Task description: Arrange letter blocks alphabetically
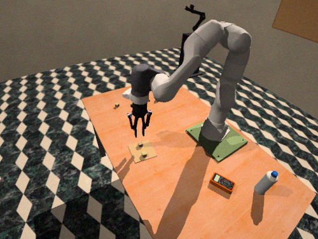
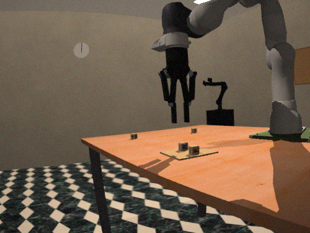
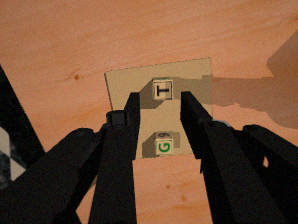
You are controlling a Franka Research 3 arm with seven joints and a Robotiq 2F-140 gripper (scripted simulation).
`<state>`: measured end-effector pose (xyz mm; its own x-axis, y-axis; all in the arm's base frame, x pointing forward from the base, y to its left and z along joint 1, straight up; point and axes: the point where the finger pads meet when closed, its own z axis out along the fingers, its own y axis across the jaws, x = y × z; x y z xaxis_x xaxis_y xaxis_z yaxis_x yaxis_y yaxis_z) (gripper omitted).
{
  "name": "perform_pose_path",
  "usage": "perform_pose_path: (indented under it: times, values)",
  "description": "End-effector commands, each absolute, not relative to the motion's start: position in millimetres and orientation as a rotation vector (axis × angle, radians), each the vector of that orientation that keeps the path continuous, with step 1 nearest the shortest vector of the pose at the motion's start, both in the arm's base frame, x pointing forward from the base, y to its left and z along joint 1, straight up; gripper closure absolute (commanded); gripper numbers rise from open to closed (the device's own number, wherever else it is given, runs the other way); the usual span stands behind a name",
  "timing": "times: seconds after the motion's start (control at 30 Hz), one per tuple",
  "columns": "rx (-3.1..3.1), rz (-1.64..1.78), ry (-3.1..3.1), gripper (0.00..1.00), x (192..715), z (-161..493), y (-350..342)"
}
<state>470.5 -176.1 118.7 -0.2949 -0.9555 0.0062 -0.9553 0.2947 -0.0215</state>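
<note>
I have the table [image 1: 178,197] running long from the far left corner down to the near right, and the mat [image 1: 150,156] sits close to its left edge, with open wood between it and the green base plate [image 1: 233,143]. The right end carries a multimeter [image 1: 222,182] and a bottle [image 1: 266,182], both well apart from the mat.

My arm [image 1: 222,63] arches up from the base plate and folds back down, wrist pointing straight at the table. The gripper [image 2: 180,119] hangs high above the mat's far side, fingers parted a little with nothing between them.

In the wrist view the mat [image 3: 122,85] lies square below me. The T block [image 3: 163,90] stands toward its far side, letter up, seen between my fingers. The G block [image 3: 164,147] sits at the mat's edge nearest the camera, letter up, apart from the T block with a gap between them.

Two more blocks lie off the mat: one [image 2: 134,136] near the far left edge of the table, another [image 2: 194,130] further back. I can't read their faces.
</note>
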Motion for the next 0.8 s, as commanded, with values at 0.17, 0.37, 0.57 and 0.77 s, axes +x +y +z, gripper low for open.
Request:
perform_pose_path:
  times: [0.17,0.37,0.57,0.77]
  values:
    - [-1.889,-0.01,2.506,0.0,466.2,119.0,-174.3]
    - [-1.889,-0.01,2.506,0.0,466.2,119.0,-174.3]
    - [-1.889,-0.01,2.506,0.0,466.2,119.0,-174.3]
    - [-1.887,-0.011,2.506,0.0,464.8,119.5,-180.0]
